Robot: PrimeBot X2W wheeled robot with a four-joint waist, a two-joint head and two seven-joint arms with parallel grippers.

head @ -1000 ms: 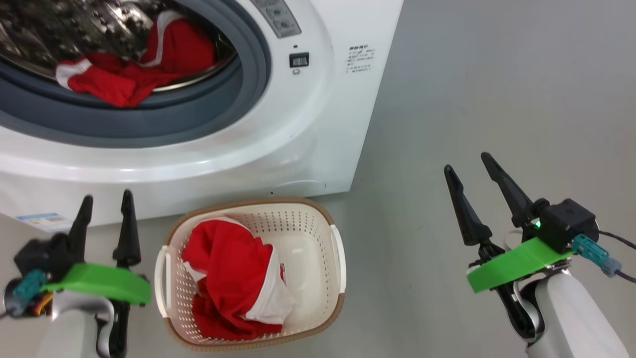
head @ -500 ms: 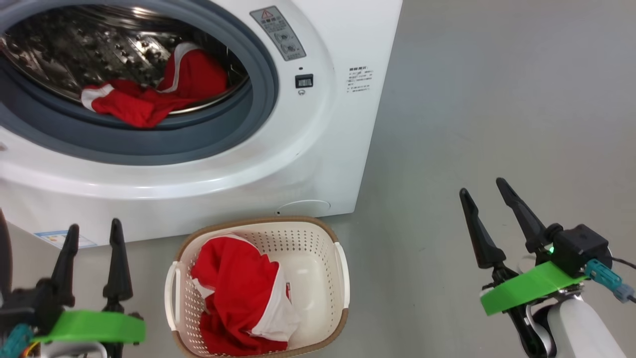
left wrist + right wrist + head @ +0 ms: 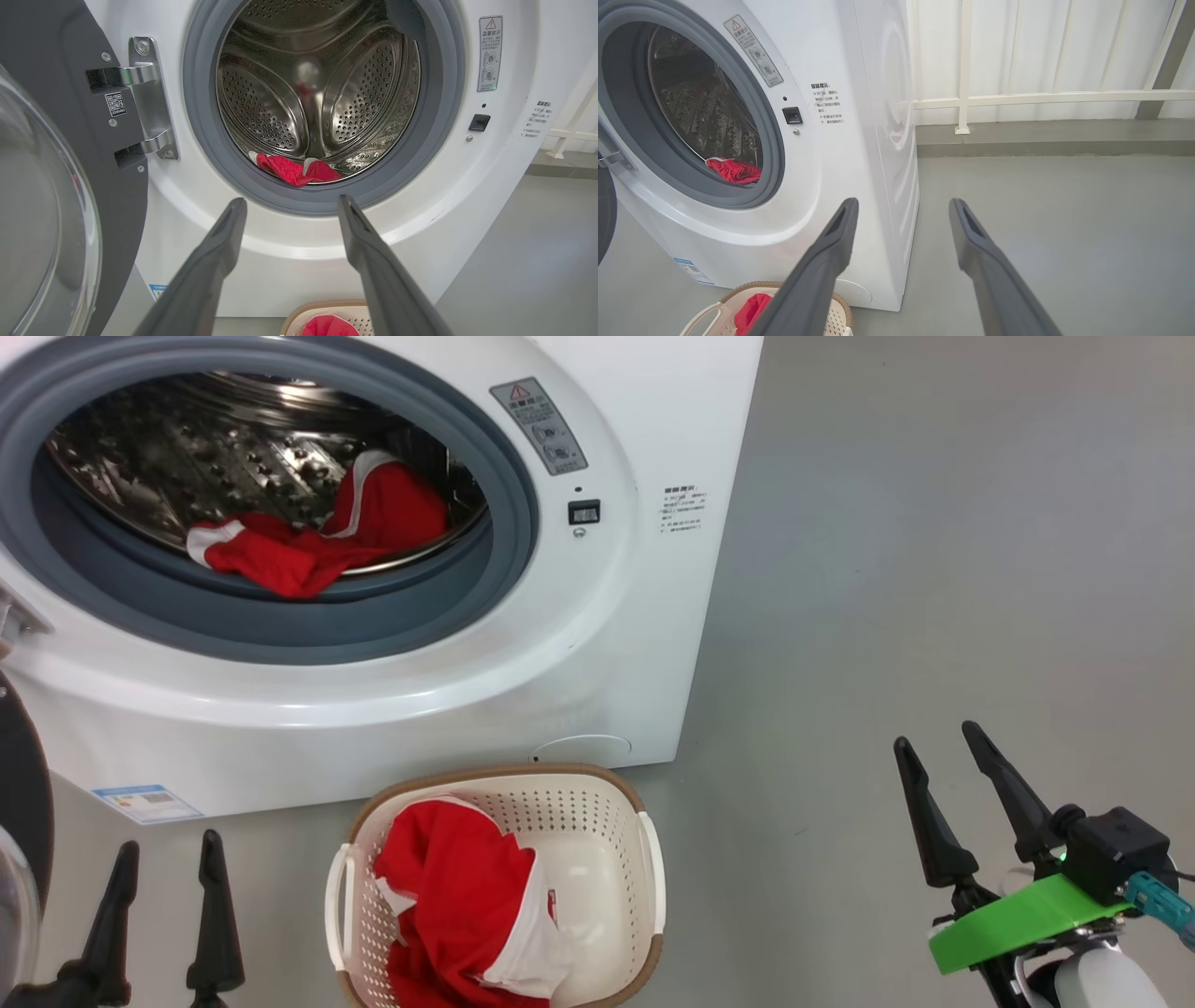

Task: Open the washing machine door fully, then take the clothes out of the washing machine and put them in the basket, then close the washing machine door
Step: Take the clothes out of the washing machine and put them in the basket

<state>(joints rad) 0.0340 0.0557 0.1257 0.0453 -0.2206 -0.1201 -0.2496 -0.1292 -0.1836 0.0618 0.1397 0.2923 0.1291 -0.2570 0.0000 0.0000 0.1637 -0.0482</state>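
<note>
**A:** Item one, the clothes (image 3: 308,546)?
**B:** Red with white trim. One bunch lies at the front bottom of the drum (image 3: 327,93), its edge reaching the grey gasket (image 3: 280,635). A second red-and-white bundle (image 3: 457,905) fills the left half of the basket (image 3: 597,803).
**A:** Basket, location?
**B:** On the grey floor (image 3: 934,523), just in front of the washing machine (image 3: 597,644). Cream, perforated, brown rim, white side handles.
**A:** The washing machine door (image 3: 56,56)?
**B:** Swung open to the left on its steel hinge (image 3: 149,93). Black rim, and a clear glass bowl (image 3: 42,224) close to the left wrist camera.
**A:** Left pincer (image 3: 168,842)?
**B:** Released, fingers apart, nothing between them. It is low in front of the machine, left of the basket, pointing at the drum opening.
**A:** Right pincer (image 3: 935,735)?
**B:** Released, empty. It is over bare floor, well apart from the basket and to the right of the machine's front corner.
</note>
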